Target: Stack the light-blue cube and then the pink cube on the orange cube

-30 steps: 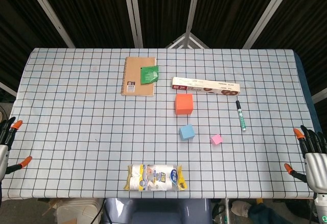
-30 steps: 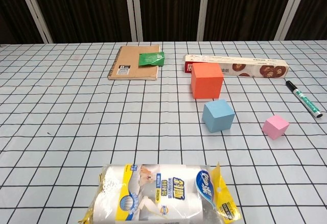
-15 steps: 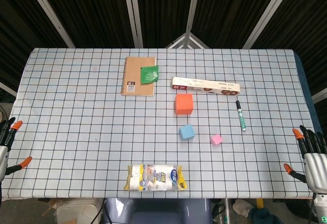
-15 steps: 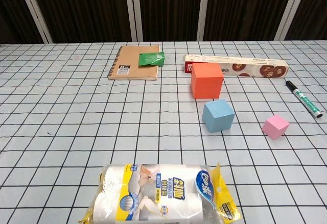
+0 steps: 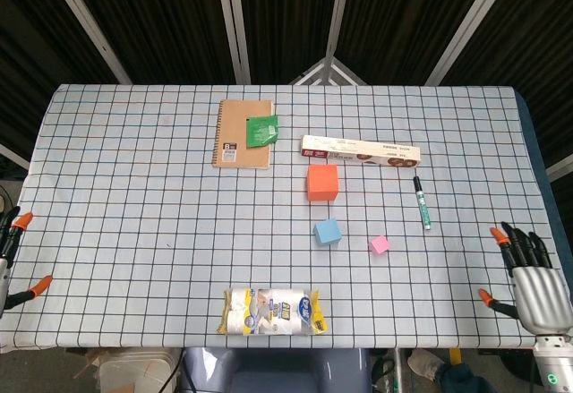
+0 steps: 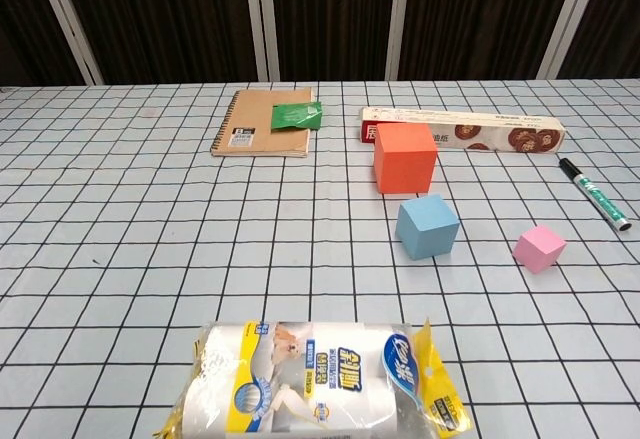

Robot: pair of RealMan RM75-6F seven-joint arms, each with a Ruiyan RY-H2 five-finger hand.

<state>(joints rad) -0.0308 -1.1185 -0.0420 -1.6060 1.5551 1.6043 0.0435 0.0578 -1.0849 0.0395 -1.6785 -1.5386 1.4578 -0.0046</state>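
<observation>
The orange cube stands near the table's middle. Just in front of it sits the smaller light-blue cube, and the small pink cube lies to the right of that. All three rest apart on the checked cloth. My right hand hovers at the table's front right corner, fingers spread and empty, well away from the cubes. Only a sliver of my left hand shows at the far left edge, fingers apart, holding nothing. The chest view shows neither hand.
Behind the orange cube lie a long flat box, a brown notebook with a green packet on it, and a marker pen at the right. A wrapped tissue pack sits at the front edge.
My right hand has shifted left, in over the table's front right corner. My left hand has slipped a little further out of frame. The cubes have not moved.
</observation>
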